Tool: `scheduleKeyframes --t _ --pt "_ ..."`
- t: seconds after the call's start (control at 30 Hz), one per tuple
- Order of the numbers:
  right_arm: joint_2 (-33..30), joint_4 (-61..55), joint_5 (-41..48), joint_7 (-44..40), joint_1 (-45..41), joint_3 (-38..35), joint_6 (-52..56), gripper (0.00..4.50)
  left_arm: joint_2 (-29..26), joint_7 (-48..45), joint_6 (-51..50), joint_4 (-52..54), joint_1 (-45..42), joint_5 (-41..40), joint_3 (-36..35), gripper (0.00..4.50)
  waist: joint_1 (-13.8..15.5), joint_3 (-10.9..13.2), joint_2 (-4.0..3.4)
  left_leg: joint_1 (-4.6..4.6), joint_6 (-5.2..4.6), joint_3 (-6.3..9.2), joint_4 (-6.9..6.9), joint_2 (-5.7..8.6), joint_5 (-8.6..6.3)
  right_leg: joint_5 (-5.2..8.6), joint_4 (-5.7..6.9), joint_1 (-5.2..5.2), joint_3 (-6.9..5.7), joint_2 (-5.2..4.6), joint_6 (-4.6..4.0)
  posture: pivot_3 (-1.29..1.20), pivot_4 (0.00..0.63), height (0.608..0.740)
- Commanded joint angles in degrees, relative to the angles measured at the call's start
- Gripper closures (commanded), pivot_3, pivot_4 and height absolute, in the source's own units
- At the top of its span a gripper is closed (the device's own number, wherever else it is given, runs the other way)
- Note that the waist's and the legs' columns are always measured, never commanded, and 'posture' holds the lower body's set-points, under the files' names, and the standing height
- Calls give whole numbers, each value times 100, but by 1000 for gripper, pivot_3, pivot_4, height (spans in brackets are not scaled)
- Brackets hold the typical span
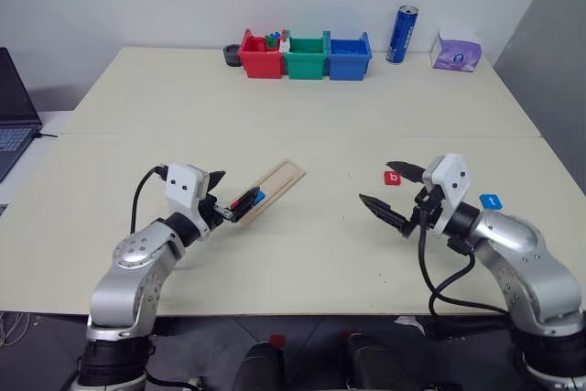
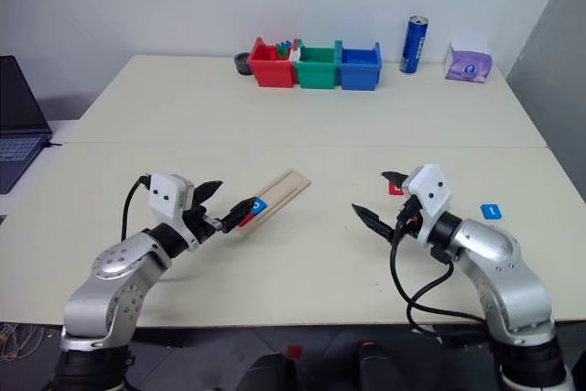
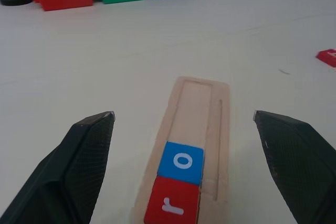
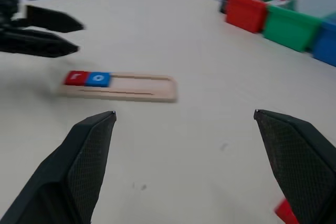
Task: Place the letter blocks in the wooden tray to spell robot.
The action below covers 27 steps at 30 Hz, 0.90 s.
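Pale wood, the tray [image 1: 271,188] lies slantwise at about eight o'clock from table centre, its near end between the tips of the left gripper [image 1: 233,197]. Two blocks already sit in that near end: a red r [image 3: 170,203] and, touching it, a blue o [image 3: 181,162]; the other slots are bare. So the word is two letters along and b comes next, by my reckoning.

That red b [image 1: 393,177] lies flat on the table at about three o'clock, just beyond the right gripper [image 1: 395,191], whose fingers are spread wide with nothing in them. A blue block [image 1: 492,200] rests farther out, at about four o'clock; I read it as the t. The second o I cannot make out anywhere.

Left fingers are also parted and empty, straddling the tray end without pinching it.

Next move, I'd judge: the right gripper tips down over the b, closes on its edges, carries it across and sets it snug against the o.
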State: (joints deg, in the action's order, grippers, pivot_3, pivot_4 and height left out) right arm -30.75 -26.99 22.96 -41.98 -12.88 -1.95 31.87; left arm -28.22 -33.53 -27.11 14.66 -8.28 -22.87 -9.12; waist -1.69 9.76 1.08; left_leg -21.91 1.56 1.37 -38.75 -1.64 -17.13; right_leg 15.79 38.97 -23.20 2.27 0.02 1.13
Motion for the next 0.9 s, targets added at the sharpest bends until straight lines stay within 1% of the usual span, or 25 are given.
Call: scheduleKeyframes --t 0.03,0.13,0.33,0.9 --pt "-150 137 346 -460 -245 75 26 24 -294 -489 92 -122 -124 -11 165 0 2 1 0 -2 -1 1 2 0 0 1 0 -1 0 0 -1 0 150 740" --pt "-193 191 522 -639 -411 162 122 24 -502 -801 118 -285 -205 40 319 0 4 2 -1 -7 -1 -1 3 -1 -1 1 0 -7 2 -3 -2 0 150 740" --pt "-290 127 707 -812 -560 324 250 24 -645 -994 314 -797 -545 246 440 0 5 2 0 -6 0 0 1 -2 0 1 1 -5 0 -7 -1 0 150 740" --pt "-353 -216 797 -792 -551 493 325 24 -570 -1405 811 -2062 -917 669 742 0 6 2 0 -7 0 1 1 -3 0 1 2 -5 -3 -8 -1 0 150 740"
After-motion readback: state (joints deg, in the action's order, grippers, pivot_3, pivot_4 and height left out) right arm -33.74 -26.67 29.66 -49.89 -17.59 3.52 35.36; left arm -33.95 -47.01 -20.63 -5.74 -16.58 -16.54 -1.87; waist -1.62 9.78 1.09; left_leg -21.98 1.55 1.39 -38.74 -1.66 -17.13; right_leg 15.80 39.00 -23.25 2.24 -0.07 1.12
